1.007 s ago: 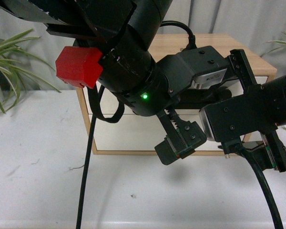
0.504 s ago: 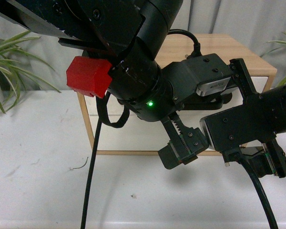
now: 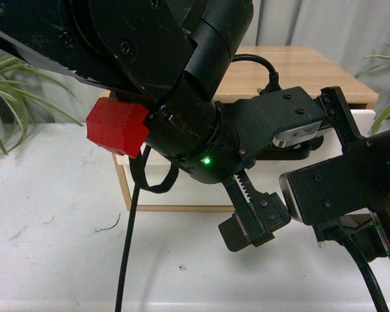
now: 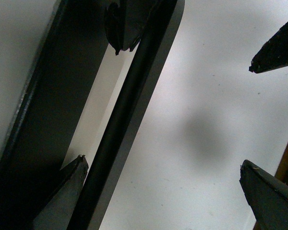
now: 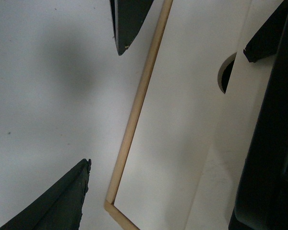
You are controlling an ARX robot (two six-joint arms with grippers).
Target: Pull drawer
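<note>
Left wrist view gives you the left tool (image 4: pixel 101 103) spread wide, its fingertips (image 4: pixel 69 187) just beside the black handle (image 4: pixel 116 127) of the drawer (image 4: pixel 139 62); you cannot tell whether they touch. Your right tool (image 5: pixel 105 105) gapes too, holding nothing, over the tabletop (image 5: pixel 48 96) near the wooden edge of the cabinet (image 5: pixel 134 120) that houses the drawer. From the front, your left arm (image 3: pixel 182 78) slants down from upper left across the cabinet, wrist bent downward. Your right arm (image 3: pixel 351 182) enters from the right, just beside it.
</note>
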